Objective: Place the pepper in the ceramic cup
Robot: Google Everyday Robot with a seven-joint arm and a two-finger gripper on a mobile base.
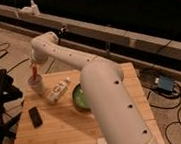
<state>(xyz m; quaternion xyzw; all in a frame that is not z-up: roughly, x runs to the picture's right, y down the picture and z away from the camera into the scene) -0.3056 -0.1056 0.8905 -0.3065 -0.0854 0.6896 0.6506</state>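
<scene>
The robot's gripper point(34, 65) hangs directly over the small plain white ceramic cup point(36, 84), fingers opening around the slim orange-red tapered pepper point(35, 72), whose tip points down at the cup's mouth just beneath them. It looks like the placing step: the release into the cup is already under way.
</scene>
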